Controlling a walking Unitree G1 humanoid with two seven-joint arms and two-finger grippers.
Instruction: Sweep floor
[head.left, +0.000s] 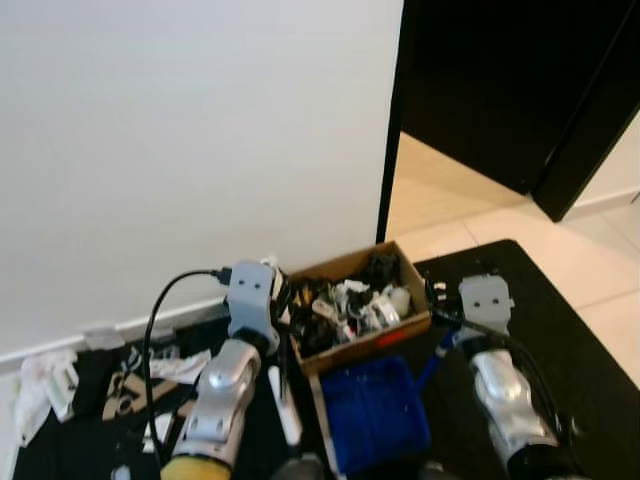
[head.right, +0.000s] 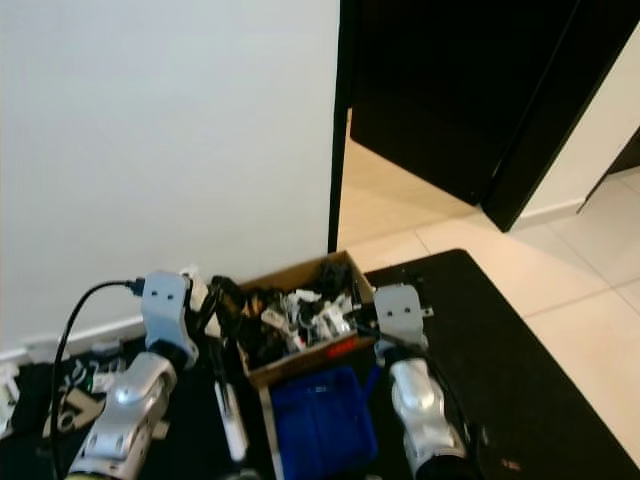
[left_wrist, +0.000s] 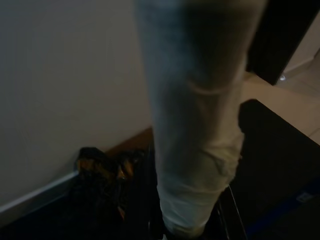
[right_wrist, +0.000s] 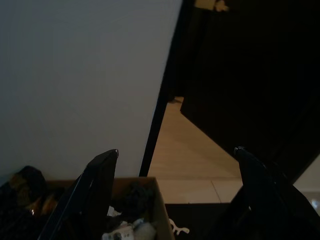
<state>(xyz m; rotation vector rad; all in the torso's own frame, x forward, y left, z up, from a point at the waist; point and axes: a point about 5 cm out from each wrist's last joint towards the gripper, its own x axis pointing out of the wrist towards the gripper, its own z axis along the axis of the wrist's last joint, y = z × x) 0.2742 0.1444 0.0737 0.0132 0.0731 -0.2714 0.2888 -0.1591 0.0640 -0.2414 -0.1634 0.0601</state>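
Nearby, cardboard box (head.left: 352, 318) beside blue dustpan (head.left: 371, 410).

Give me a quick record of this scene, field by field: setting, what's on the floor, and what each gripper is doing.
setting: white wall, open dark door, tiled floor, black mat
box: cardboard box of mixed trash, against the wall
dustpan: blue dustpan right in front of the box
litter: paper and cardboard scraps on the mat, robot's left
left gripper: at the box's left side, a pale handle close before its camera
right gripper: open, at the box's right end
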